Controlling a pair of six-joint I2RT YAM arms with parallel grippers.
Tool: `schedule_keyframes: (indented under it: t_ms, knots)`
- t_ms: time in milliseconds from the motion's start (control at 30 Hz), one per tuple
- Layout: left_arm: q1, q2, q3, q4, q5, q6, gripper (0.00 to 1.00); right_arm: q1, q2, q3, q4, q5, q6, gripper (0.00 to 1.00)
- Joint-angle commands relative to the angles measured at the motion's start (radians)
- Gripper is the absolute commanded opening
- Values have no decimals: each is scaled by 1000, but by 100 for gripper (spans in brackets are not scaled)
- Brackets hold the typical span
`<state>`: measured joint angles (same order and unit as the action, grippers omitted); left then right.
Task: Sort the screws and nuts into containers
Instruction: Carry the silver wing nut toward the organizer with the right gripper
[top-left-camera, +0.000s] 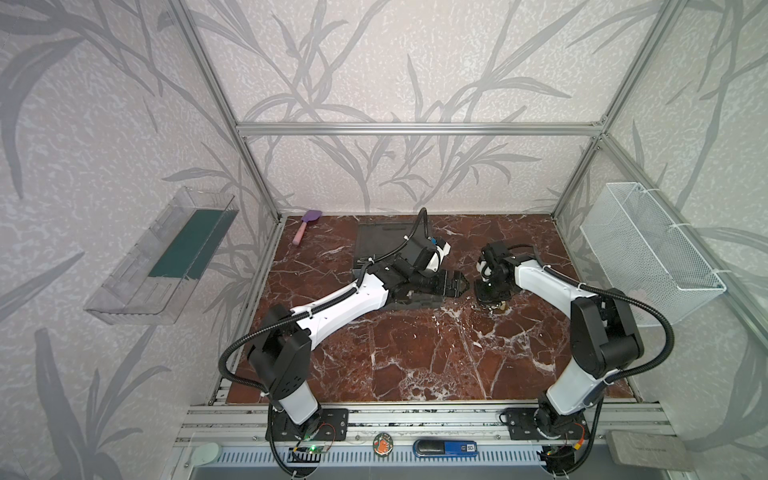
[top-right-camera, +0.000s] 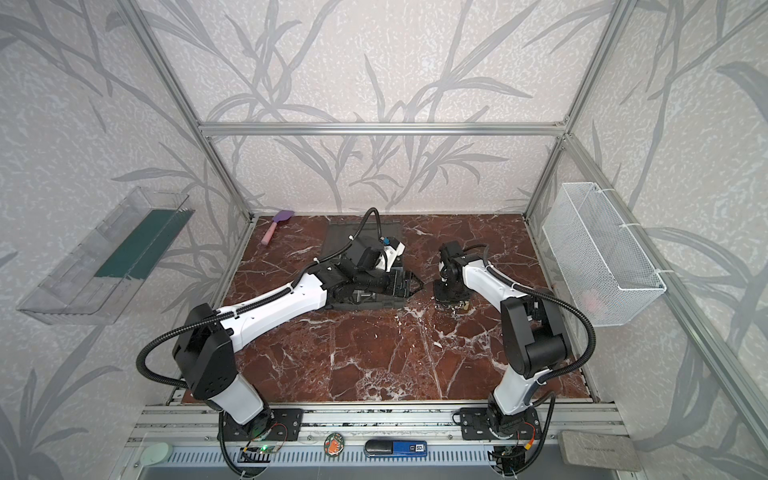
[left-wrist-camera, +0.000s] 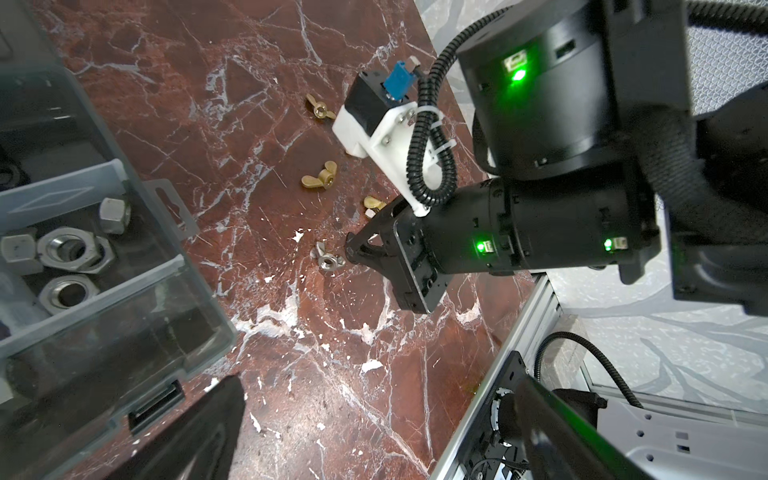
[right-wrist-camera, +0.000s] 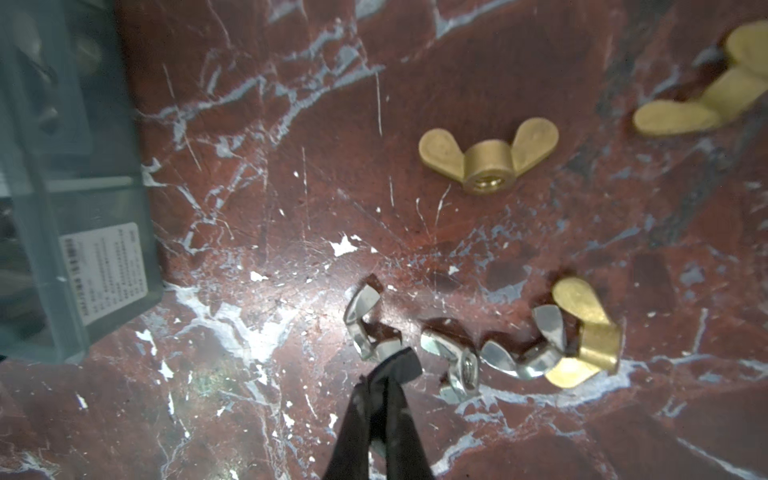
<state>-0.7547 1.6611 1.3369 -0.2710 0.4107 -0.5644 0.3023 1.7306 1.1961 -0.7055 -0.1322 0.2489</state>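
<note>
In both top views the left gripper (top-left-camera: 460, 286) hangs just past the right end of the open organizer case (top-left-camera: 376, 245), its jaws spread wide with nothing between them. The right gripper (top-left-camera: 494, 305) points straight down at the marble surface (top-left-camera: 415, 353) just right of the case. The fasteners beneath it are too small to make out from here.

From the left wrist, one compartment (left-wrist-camera: 62, 195) of the case holds several silver hex nuts (left-wrist-camera: 72, 249). Loose on the surface beside the case lie brass wing nuts (left-wrist-camera: 320, 176) and a silver wing nut (left-wrist-camera: 328, 261), which the right gripper's tips are above.

From the right wrist, the right gripper's jaws are close together above that silver wing nut. I cannot tell whether anything is pinched between them. Two other silver wing nuts (right-wrist-camera: 453, 361) lie in a row just beside it, the far one touching a brass wing nut (right-wrist-camera: 586, 336).
</note>
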Motion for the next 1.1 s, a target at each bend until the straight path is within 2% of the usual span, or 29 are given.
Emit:
schedule_keyframes:
  t_ms: [0, 233, 533, 733, 867, 1067]
  knots:
    - [28, -50, -2, -10, -16, 15, 100, 12, 33, 86, -27, -31, 11, 0]
    - [116, -81, -39, 7, 20, -19, 99, 64, 169, 355, -82, -35, 6, 0]
    - [239, -155, -79, -52, 14, 10, 99, 131, 375, 675, -79, -101, 34, 0]
    - [290, -209, -116, -65, 7, 15, 99, 171, 526, 864, -133, -118, 45, 0]
    - [310, -237, -147, -60, 5, 12, 99, 182, 601, 953, -175, -98, 38, 0]
    - [332, -252, -166, -63, 14, 13, 99, 182, 663, 1004, -196, -102, 43, 8]
